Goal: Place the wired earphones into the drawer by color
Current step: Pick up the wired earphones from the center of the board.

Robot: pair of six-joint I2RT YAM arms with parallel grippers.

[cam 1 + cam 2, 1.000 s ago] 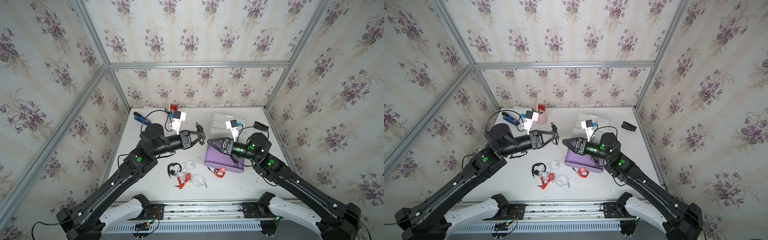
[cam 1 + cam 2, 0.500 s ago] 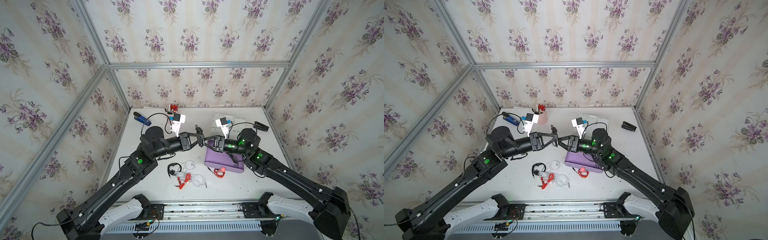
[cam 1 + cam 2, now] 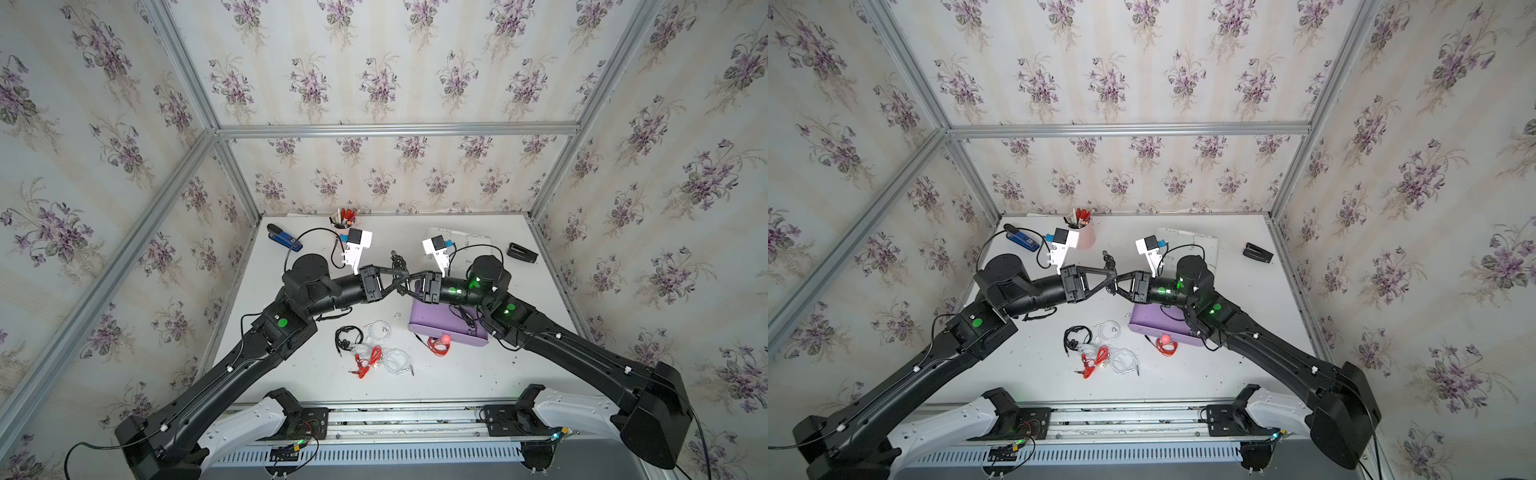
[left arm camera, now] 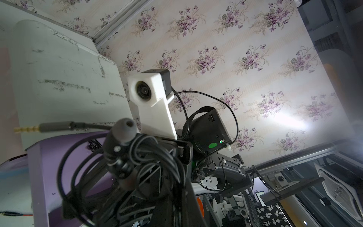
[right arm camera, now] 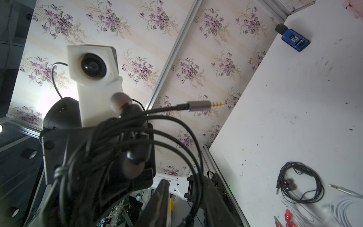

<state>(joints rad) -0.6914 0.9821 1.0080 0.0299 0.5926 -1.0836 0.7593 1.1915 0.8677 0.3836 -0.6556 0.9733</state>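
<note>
Now, seemingly mid-handover: our left fingers [image 3: 402, 275] clamp black earphones [image 3: 397, 262]; right fingers [image 3: 400, 289] at them, grip unclear. Next we secure right, free left, go to drawer [image 3: 440, 329] at 4 o'clock.

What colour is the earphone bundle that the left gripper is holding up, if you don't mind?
The earphone bundle is black, clearest in the left wrist view.

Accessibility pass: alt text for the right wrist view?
A tangled black earphone bundle fills the foreground, clamped in the left gripper, its gold jack plug sticking out. Beyond, on the white table, lie a coiled black earphone and a blue stapler.
</note>
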